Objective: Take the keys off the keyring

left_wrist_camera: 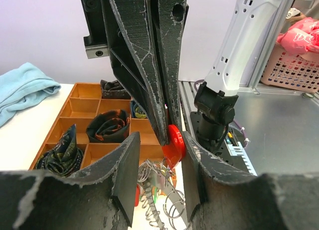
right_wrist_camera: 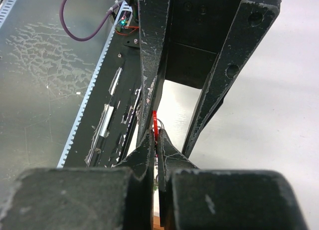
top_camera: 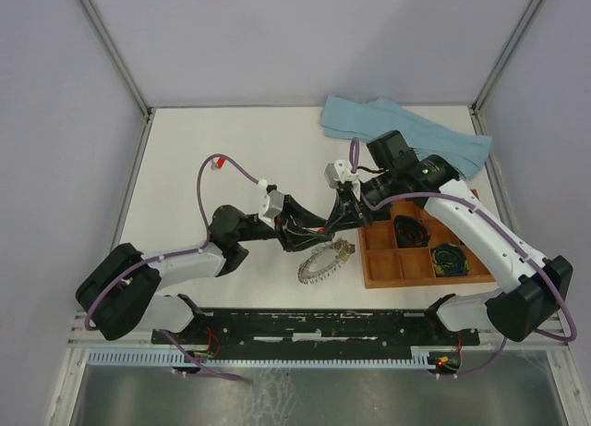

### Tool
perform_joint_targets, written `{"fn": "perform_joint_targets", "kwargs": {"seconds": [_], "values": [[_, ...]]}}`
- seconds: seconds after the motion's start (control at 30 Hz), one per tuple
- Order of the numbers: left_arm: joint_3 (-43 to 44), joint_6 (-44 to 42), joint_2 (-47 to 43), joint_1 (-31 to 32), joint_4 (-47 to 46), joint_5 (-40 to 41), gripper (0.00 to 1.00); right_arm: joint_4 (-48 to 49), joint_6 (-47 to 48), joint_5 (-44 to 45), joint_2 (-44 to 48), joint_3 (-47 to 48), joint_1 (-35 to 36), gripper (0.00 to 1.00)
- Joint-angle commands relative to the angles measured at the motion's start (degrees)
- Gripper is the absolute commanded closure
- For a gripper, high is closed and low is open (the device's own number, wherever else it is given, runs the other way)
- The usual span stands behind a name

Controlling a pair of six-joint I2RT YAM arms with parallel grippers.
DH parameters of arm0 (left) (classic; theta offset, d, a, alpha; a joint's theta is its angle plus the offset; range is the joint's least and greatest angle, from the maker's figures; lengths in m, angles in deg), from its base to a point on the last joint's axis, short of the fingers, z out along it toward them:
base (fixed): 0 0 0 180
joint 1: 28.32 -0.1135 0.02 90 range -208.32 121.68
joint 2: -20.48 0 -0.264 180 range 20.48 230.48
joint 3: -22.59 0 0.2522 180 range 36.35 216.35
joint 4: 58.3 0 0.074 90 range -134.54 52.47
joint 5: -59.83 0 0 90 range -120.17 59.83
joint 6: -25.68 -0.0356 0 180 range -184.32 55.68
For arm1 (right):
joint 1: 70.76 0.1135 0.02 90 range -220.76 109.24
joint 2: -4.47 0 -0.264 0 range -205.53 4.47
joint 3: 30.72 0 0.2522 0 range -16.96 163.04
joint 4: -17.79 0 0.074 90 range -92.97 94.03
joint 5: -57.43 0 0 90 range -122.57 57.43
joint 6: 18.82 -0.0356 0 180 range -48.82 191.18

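Lying mostly on the table (top_camera: 231,149) under the grippers: keyring (top_camera: 325,260), far edge seemingly drawn up. Left gripper (left_wrist_camera: 159,152) fingers spread either side of red key (left_wrist_camera: 173,142), not gripping. Right gripper (right_wrist_camera: 155,140) fingers pressed together on that key's head. Key apparently not yet off; one loose red key seen at far left. Judged barely started, one key off. Tray (top_camera: 383,260) beyond

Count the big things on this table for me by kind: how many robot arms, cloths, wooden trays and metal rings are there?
Robot arms: 2, the left arm and the right arm
Blue cloth: 1
Wooden tray: 1
Metal ring: 1
Total: 5
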Motion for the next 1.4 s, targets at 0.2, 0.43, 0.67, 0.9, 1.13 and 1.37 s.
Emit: {"fn": "perform_joint_targets", "kwargs": {"seconds": [0.2, 0.43, 0.67, 0.9, 1.13, 1.37], "values": [[1.25, -0.51, -1.35, 0.35, 3.04, 1.19, 0.56, 1.61, -1.11, -3.86, 0.33, 2.92, 0.52, 0.99], [0.40, -0.59, -2.82, 0.44, 4.84, 3.21, 0.71, 2.93, -2.74, -2.01, 0.34, 2.85, 0.52, 0.99], [0.66, 0.40, -2.93, 0.57, 5.92, 4.56, 0.96, 4.36, -4.45, -0.92, 0.48, 2.59, 0.51, 0.99], [0.54, 0.64, -4.95, 0.71, 9.34, 7.59, 0.97, 4.95, -5.46, -0.85, 0.44, 2.50, 0.52, 0.99], [3.87, 1.21, -7.50, 1.59, 22.72, 13.88, 0.97, 6.09, -8.18, -1.94, -0.04, 2.51, -0.31, 0.89], [6.11, 6.47, -7.55, 2.11, 28.65, 16.03, 0.97, 9.52, -14.67, -4.79, 0.26, 2.29, -3.14, 0.71]]}}
